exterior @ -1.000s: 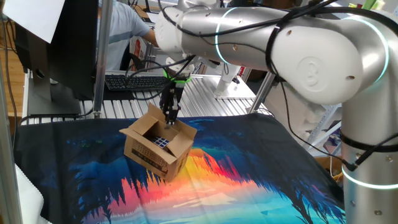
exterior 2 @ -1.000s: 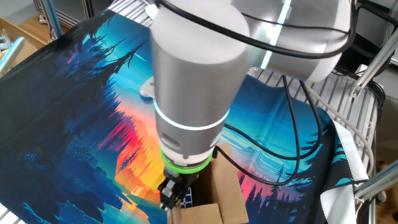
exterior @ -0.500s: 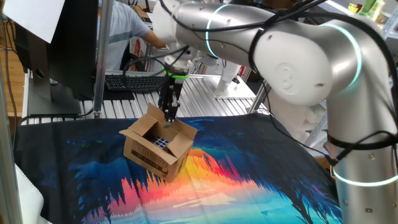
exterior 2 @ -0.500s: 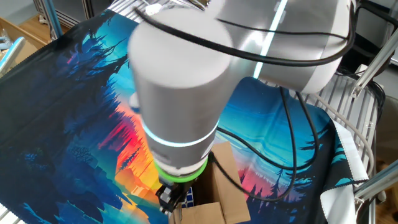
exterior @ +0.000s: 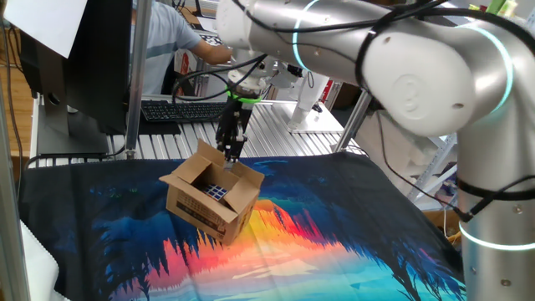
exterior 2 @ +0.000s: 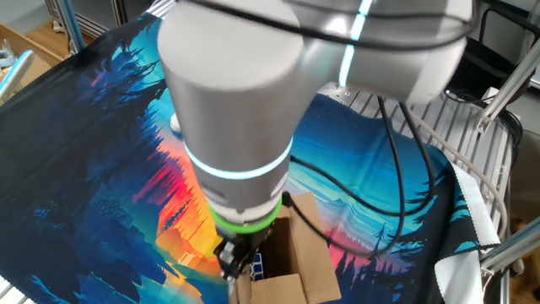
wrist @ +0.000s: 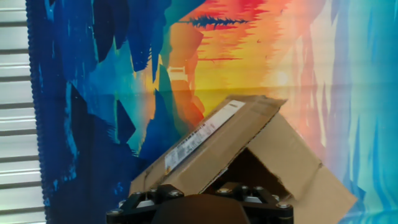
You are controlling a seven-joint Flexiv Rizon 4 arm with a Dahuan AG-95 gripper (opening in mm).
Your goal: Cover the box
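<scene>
Box [exterior: 211, 196] sits on colourful cloth [exterior: 334, 234] covering tabletop, flaps up, top uncovered, checkered thing inside. Gripper [exterior: 229, 150] points straight down just above box's rear flap. Jaws' spacing: cannot tell. Other fixed view: arm hides part of box.

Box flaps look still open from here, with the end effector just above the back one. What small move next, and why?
Probably push the rear flap forward and down over the opening. The box sits on the printed cloth with its flaps standing open and a small cube visible inside. The end effector points down at the rear flap's top edge and appears to grip nothing, so a short nudge should start folding that flap shut.
</scene>
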